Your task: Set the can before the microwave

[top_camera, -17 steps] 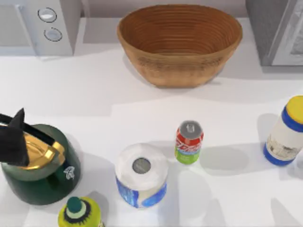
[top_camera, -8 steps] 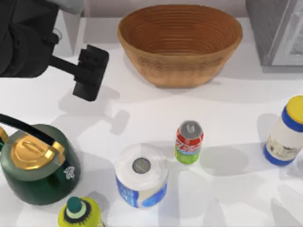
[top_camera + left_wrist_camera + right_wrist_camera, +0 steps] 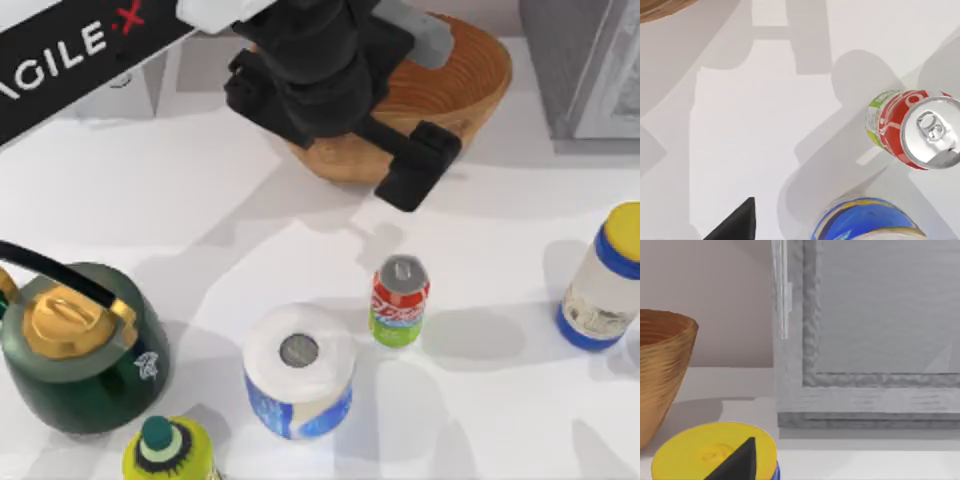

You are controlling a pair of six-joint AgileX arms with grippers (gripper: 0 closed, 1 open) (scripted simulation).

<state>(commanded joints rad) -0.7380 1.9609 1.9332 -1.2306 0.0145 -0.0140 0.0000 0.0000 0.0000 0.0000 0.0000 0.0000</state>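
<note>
White table: left tool above can.

Top view slanting down on table, left wrist down — sharing can, right wrist level

Left arm: black w/ white link, "AGILE X" lettering, black blocky hand.
</note>
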